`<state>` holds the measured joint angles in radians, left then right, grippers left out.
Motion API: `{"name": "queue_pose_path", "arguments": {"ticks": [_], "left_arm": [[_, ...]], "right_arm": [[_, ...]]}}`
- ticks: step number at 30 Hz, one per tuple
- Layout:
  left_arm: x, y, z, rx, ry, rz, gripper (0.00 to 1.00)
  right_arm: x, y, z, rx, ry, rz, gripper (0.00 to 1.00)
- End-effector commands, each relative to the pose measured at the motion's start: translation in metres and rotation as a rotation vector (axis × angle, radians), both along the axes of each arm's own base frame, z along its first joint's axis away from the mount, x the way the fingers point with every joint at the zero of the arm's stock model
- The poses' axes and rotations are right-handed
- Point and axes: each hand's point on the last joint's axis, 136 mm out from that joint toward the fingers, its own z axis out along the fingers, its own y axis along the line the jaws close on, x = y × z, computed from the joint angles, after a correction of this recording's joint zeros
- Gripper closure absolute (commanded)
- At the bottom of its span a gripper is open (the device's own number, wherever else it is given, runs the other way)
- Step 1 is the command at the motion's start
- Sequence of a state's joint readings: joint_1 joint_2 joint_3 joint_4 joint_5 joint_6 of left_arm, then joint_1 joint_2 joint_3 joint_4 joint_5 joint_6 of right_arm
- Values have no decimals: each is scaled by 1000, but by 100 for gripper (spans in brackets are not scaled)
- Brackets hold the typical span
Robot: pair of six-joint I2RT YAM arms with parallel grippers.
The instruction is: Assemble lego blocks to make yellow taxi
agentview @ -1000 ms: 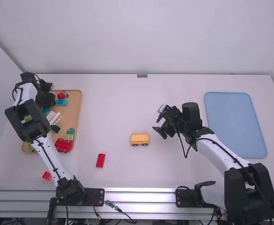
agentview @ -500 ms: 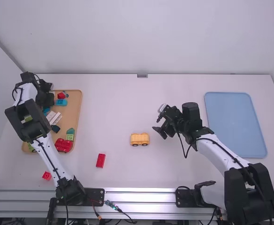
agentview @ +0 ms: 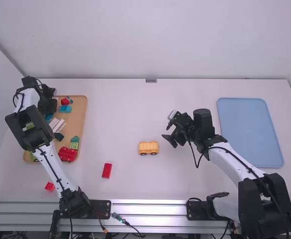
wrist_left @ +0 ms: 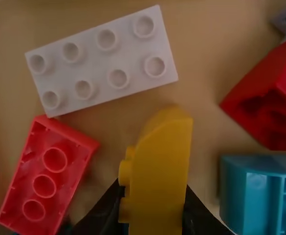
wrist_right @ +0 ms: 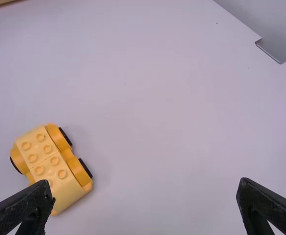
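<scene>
Yellow taxi, so far a wheeled base point(agentview: 148, 148), stands upright mid-worktop point(agentview: 135, 107), studs up, probably so that bricks can be pressed on from above within both arms' reach. Over the tan tray point(agentview: 79, 117) of loose bricks, the left hand point(wrist_left: 152, 210) pinches a yellow curved brick point(wrist_left: 169, 156), its studs facing one of the fingers; likely it must be turned studs-up or studs-down before fitting. The right hand point(wrist_right: 146, 188) is spread and empty beside the base, perhaps placed there to steady it. The white worktop also carries a blue tray point(agentview: 249, 132) at right, and plain pale walls point(agentview: 145, 40) rise behind.
</scene>
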<state>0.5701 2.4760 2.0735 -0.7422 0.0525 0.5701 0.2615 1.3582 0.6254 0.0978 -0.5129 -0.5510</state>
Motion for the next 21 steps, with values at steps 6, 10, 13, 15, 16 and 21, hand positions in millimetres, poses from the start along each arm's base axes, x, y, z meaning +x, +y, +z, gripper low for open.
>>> {"name": "queue_pose_path", "arguments": {"ticks": [6, 10, 13, 15, 16, 21], "left_arm": [[-3, -5, -6, -19, 10, -3, 85], [-4, -6, -6, -22, 13, -1, 79], [-3, -8, -6, -21, 18, -6, 77], [-3, -9, -6, -22, 19, -8, 85], [-2, -9, -5, -19, 15, -7, 90], [1, -8, 5, -10, -6, -9, 95]], "right_arm": [[0, 1, 5, 8, -9, 0, 1], [0, 1, 5, 8, -10, 0, 1], [0, 1, 6, 9, -11, 0, 1], [0, 1, 6, 9, -11, -1, 1], [1, 1, 6, 9, -12, 0, 1], [1, 1, 6, 10, -14, 0, 1]]}}
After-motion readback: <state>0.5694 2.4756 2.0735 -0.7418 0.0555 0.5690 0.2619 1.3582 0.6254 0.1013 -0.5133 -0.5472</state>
